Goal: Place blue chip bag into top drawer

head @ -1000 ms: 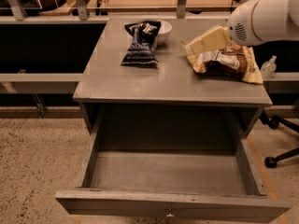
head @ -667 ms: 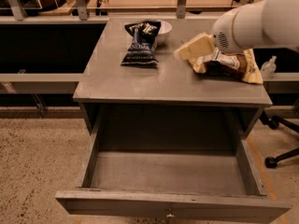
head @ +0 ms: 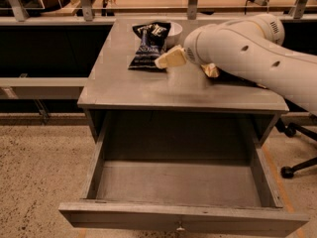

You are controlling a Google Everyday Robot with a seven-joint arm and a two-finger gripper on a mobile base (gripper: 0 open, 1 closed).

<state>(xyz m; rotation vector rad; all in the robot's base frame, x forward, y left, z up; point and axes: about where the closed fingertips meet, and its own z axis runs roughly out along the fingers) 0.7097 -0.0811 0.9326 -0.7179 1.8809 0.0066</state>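
1. The small crinkled navy-blue foil chip bag lies on the grey metal table, its top end against a white bowl.
2. The cream gripper is just beside the bag's lower right corner; whether it is parted or closed cannot be told.
3. The wide shallow grey top drawer stands pulled out below the tabletop.

The blue chip bag lies on the table and carries white block letters near its top, but no word of them can be read. The tool is at about 4 o'clock from the bag, just beside its edge.
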